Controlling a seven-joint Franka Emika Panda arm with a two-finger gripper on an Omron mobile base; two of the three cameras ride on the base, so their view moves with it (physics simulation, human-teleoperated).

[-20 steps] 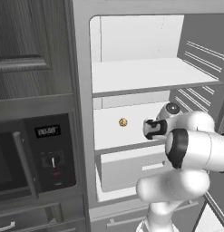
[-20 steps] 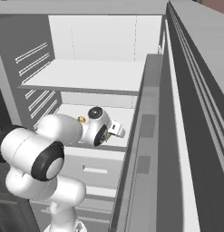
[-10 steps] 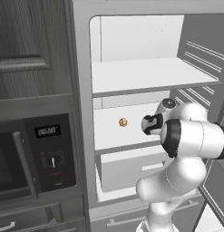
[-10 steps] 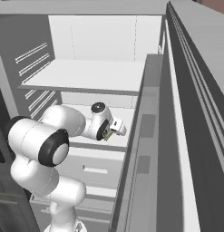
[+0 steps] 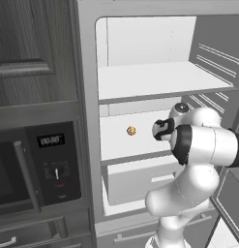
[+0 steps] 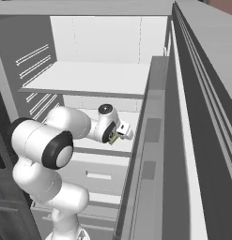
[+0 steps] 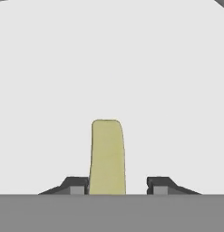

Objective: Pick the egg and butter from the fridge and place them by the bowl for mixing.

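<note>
Butter [image 7: 107,156] lies on the white middle shelf [image 5: 140,135] of the fridge [image 5: 87,72], a thin yellow stick pointing away from the hand. It sits between the two dark fingertips [image 7: 77,185] of the gripper [image 7: 117,186]. The left tip looks like it touches the stick, and the right tip stands a little apart from it, so the gap is narrow, and I cannot tell if the butter is held tight. From the right side, the gripper [image 6: 118,136] is low over that same shelf, near the fridge's right wall. A small brown speckled egg [image 5: 131,130] lies on the shelf too, to the left of the hand and apart from it. Above is another white shelf [image 5: 155,80]. Below is a white drawer [image 5: 140,177] with a handle. Left of the fridge stands a dark oven [image 5: 38,164] with a small display.
</note>
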